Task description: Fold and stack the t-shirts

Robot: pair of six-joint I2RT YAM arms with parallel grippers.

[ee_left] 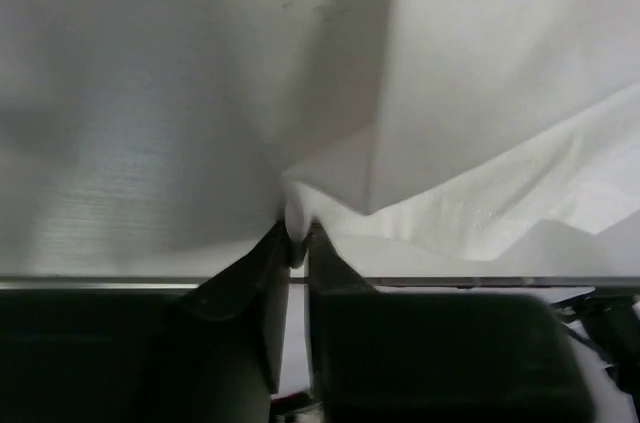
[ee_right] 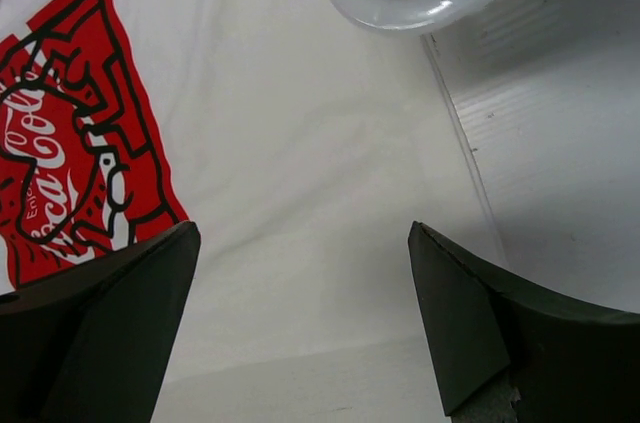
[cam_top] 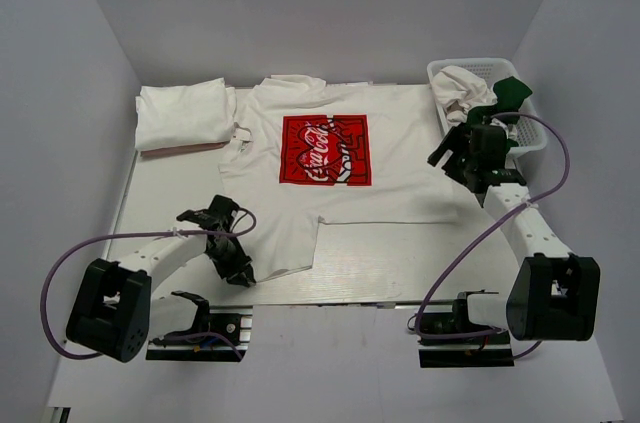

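Top external view: a printed t-shirt (cam_top: 400,158), white with a red square Coca-Cola print on the chest, lies spread flat and front up across the middle of the table (cam_top: 400,263), collar towards the left. A folded t-shirt (cam_top: 185,115), white, rests at the far left corner of the table, just beside the sleeve on that side. A white lattice basket (cam_top: 533,138) stands at the far right corner; a crumpled white t-shirt (cam_top: 460,83) and a dark green t-shirt (cam_top: 515,93) spill over its rim. The left gripper (cam_top: 240,271) sits low at the end of the printed t-shirt's near sleeve. The right gripper (cam_top: 452,151) hangs above the shirt's right side, just beside the basket

Left wrist view: the fingers (ee_left: 340,283) stand almost together, with a small ridge of white cloth pinched between their tips; the sleeve rises in folds to the right, and bare table surface shows to the left

Right wrist view: the two fingers (ee_right: 120,303) stand wide apart with nothing between them; below lie the white cloth and the edge of the red print, with the basket rim at the top of the view and bare table at the right
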